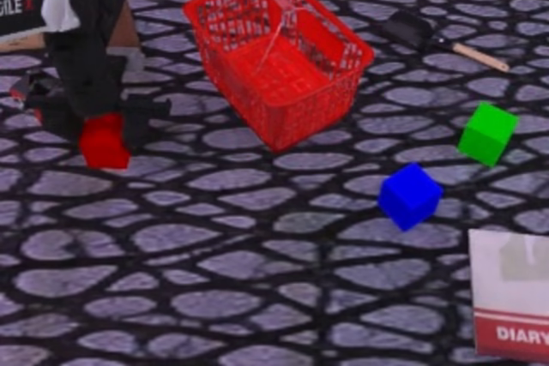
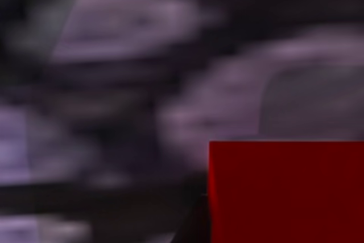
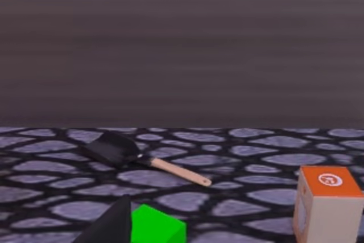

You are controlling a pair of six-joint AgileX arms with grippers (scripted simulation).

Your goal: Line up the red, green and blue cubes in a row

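My left gripper [image 1: 103,129] is at the table's left, down over the red cube [image 1: 104,143] and shut on it, with dark fingers on both sides. In the left wrist view the red cube [image 2: 287,192] fills the near corner, a dark finger [image 2: 193,223] against its side. The blue cube [image 1: 410,196] lies right of centre. The green cube [image 1: 487,133] lies farther right and farther back. My right arm is outside the top view; its wrist view shows one dark finger [image 3: 114,223] beside the green cube [image 3: 156,227], the gripper open around nothing.
A large red mesh basket [image 1: 225,8] stands at the back centre. A black brush with a wooden handle [image 1: 433,38] lies at the back right. A white box with a red band [image 1: 513,293] sits at the front right edge. A small dark block [image 1: 26,92] peeks out beside the left arm.
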